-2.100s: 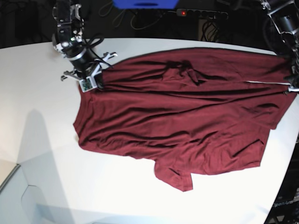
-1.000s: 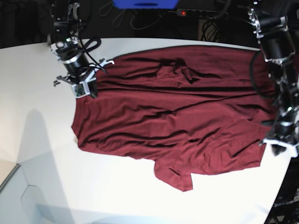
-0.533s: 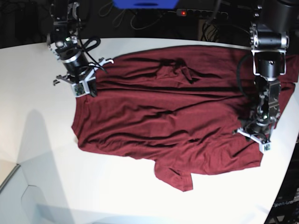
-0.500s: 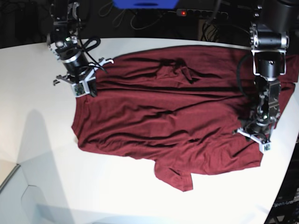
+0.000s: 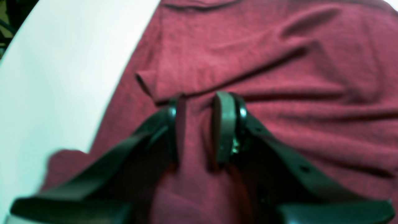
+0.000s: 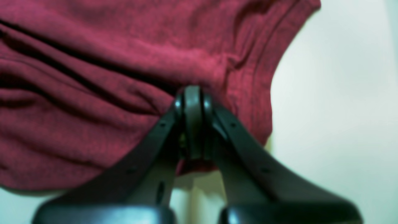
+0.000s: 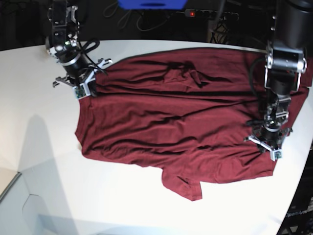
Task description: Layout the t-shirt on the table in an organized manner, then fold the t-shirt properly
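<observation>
On white table (image 7: 122,205), maroon t-shirt (image 7: 181,122) spread, right claw (image 6: 192,102) clenched on hem, left claw (image 5: 199,124) parted over cloth.

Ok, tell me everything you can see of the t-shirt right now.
The t-shirt is dark red, thin soft fabric, spread wide but wrinkled across the white table, one sleeve pointing toward the near edge, the neckline bunched at the far side. The right gripper is shut on its corner; the left gripper straddles a raised ridge of cloth, not closed.
</observation>
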Robot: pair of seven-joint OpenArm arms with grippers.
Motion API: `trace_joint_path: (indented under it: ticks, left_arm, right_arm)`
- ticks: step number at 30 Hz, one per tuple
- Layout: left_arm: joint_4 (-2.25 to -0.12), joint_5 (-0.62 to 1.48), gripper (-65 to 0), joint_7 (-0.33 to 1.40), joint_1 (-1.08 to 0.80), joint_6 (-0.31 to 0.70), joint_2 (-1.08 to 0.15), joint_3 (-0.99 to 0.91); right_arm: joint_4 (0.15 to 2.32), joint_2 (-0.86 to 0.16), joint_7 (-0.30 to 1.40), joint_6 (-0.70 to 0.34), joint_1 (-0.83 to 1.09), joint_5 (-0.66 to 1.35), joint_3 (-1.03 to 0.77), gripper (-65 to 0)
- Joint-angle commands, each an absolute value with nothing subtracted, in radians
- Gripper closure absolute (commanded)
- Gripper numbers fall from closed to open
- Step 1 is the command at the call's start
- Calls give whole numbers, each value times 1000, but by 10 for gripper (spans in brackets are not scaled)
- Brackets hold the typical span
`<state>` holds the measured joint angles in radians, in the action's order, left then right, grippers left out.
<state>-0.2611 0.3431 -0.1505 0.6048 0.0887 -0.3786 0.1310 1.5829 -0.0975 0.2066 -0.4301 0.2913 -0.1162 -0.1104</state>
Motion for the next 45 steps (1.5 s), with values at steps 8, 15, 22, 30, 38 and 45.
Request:
trace_joint_path:
  ticks: [8,15,22,30,38,45]
  left_arm:
    - [-252,344,-161,-193,702,84,-424,271]
    - [-300,354,-160,-194,702,84,-440,266]
    - [-552,355,-159,-185,572,84,-461,128]
    - [-816,352,-159,-5,375,84,-456,-18]
    - [-834,344,-160,19,262,84,-427,-31]
    - [-748,346,-160,15,274,84,-440,-33]
  right_arm:
    - [1580,-107,183,-433,285,-108,-154,0]
    - [1612,-107,183,-433,275,-107,-185,0]
    - [1684,-99,186,-433,206,-105,-182,0]
    - [1558,-58,191,-433,-10,-110,-131,0]
    - [1167,-64,185,-433,-216,-111,-91,0]
    - [1092,-108,183,-433,-177,-110,-99,0]
